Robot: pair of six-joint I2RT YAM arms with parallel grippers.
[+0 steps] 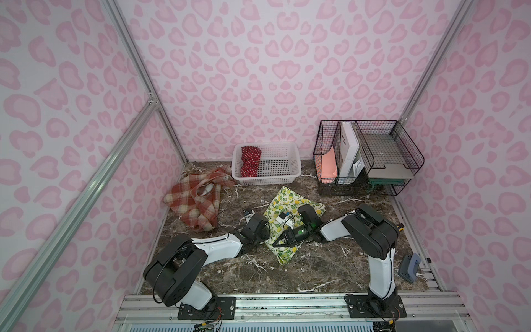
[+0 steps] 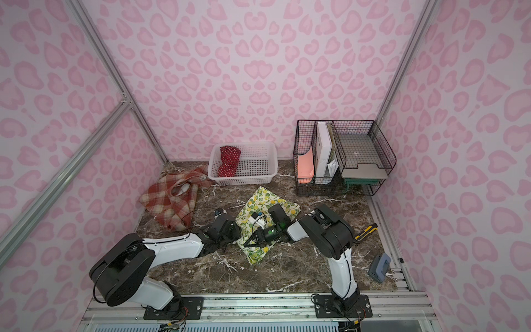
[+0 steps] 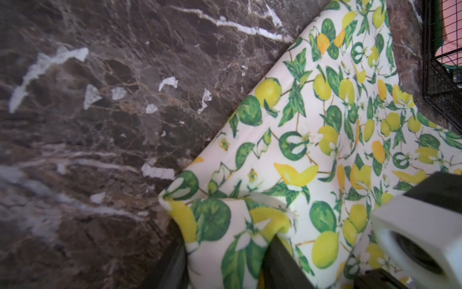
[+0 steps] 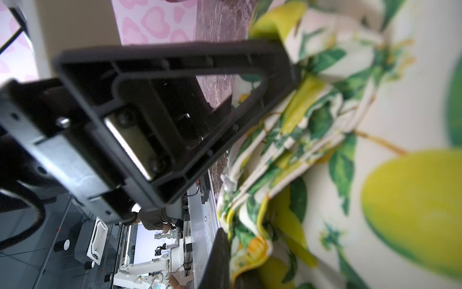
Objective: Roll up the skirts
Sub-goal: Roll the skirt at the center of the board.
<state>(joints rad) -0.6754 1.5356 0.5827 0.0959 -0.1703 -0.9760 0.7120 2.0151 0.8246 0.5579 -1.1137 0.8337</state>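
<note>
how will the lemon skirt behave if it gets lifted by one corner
Probably floppy: the lemon skirt lies in soft creases, and the fold in the right pincer bulges limply. Likely light, since the cloth looks thin. It may unroll or slide on the smooth marble table if let go.

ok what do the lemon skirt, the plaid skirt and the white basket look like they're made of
lemon skirt: thin woven cloth, matte, perhaps cotton or polyester; it gathers in fine, flat folds.
plaid skirt: thicker, fuzzy cloth, wool-like; its folds are soft and bulky.
white basket: moulded plastic, smooth; rigid lattice walls with an even rim.
</note>
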